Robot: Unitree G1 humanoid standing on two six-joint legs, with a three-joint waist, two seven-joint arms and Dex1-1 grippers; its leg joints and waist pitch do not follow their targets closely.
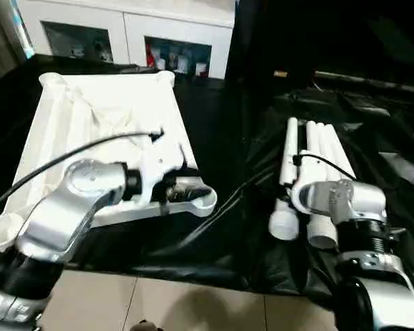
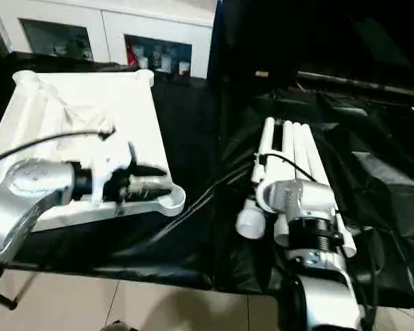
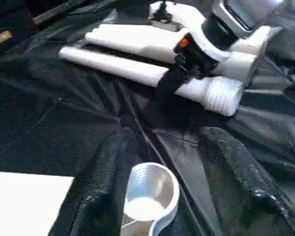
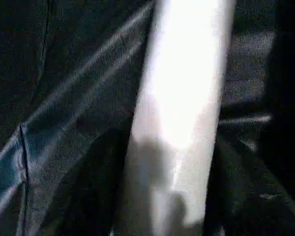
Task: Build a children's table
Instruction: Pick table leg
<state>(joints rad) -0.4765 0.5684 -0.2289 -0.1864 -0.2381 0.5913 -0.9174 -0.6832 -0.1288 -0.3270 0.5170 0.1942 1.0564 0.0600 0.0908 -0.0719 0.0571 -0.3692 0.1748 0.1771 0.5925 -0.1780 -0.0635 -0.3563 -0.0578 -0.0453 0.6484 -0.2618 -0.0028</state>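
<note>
No legs fitted yet: 4 white tapered plastic legs (image 1: 310,179) lying beside upturned white ribbed tabletop (image 1: 90,124). I'm hovering my left gripper (image 3: 187,196), jaws apart, over corner socket (image 3: 150,189); right gripper (image 3: 174,81) reaching 1 leg, jaws' state I can't tell.

No readable text, label, brand, number or sign anywhere; items behind cabinet (image 1: 124,31) glass doors too small to read.

Left pincer (image 3: 169,196) spread wide; right pincer (image 4: 174,196) lowered, apparently open.
</note>
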